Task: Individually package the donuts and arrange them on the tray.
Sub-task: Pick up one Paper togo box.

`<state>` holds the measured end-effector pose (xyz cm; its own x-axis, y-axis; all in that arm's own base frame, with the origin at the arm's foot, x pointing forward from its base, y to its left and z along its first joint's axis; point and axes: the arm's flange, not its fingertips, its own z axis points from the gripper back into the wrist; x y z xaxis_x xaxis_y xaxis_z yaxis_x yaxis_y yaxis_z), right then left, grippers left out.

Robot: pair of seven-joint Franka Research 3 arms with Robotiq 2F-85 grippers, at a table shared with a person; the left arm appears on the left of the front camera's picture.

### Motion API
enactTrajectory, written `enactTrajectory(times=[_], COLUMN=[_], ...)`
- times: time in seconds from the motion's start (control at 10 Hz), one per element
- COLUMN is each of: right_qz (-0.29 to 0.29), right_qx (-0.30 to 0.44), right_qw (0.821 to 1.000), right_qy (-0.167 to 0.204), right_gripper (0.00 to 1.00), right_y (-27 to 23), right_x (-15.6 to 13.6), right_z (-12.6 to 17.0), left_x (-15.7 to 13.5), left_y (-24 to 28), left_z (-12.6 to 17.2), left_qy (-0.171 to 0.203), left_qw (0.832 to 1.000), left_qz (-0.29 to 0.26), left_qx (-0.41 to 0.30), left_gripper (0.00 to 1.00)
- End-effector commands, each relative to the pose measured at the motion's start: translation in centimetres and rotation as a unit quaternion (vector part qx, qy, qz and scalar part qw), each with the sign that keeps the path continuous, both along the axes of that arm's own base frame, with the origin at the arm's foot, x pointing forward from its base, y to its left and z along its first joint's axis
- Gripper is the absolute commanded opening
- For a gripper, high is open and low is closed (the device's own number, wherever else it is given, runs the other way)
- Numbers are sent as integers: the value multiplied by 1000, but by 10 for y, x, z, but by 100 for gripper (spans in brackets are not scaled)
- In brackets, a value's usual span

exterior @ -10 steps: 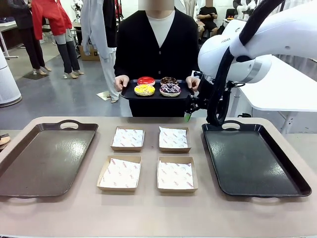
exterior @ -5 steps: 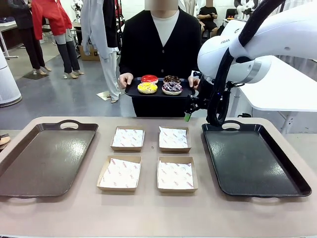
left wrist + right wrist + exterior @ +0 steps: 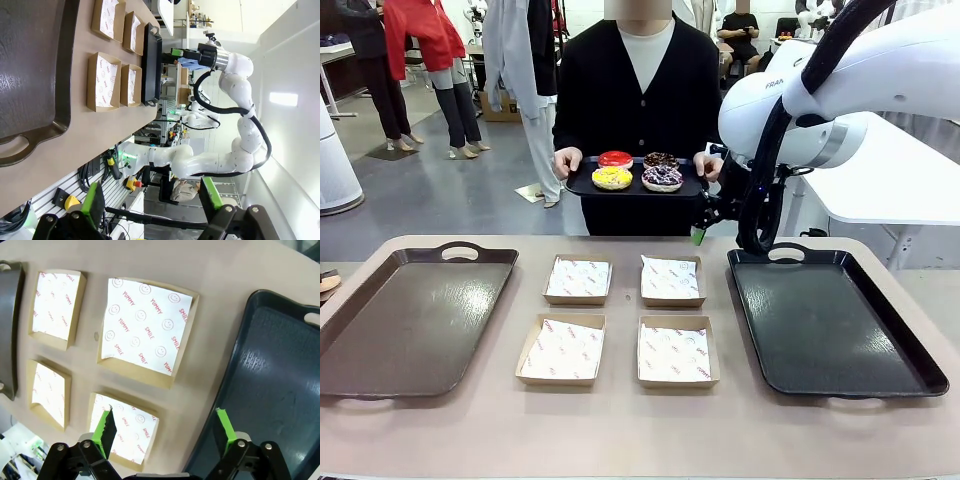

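Donuts glossy red, yellow, chocolate, sprinkled purple; left gripper, right gripper jaws wide, empty

Red donut, chocolate donut, yellow donut and purple donut lie on black tray.

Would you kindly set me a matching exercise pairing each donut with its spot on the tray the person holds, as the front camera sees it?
1 red donut; 2 yellow donut; 3 chocolate donut; 4 purple sprinkled donut.
On the held tray: A camera side, right; B person's side, left; C person's side, right; D camera side, left.
Pairs: 1-B; 2-D; 3-C; 4-A.
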<state>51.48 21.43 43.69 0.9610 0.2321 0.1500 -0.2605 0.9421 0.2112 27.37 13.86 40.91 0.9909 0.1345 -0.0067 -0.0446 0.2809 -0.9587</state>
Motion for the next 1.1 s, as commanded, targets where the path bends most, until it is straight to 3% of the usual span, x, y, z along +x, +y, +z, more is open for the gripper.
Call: enactTrajectory(times=[0.0,0.5,0.8,1.0], right_qz=[-14,-108,-122,-139], right_qx=[-29,-47,-56,-61], right_qw=[999,993,991,988], right_qy=[3,10,10,10], right_gripper=[100,100,100,100], right_y=[9,56,55,48], right_x=[2,40,70,74], right_z=[-10,-42,-71,-81], left_x=[0,0,0,0], left_y=[0,0,0,0], left_z=[1,1,1,1], left_qy=[2,2,2,2], left_qw=[1000,1000,1000,1000], left_qz=[2,2,2,2], left_qx=[-3,-3,-3,-3], left_gripper=[100,100,100,100])
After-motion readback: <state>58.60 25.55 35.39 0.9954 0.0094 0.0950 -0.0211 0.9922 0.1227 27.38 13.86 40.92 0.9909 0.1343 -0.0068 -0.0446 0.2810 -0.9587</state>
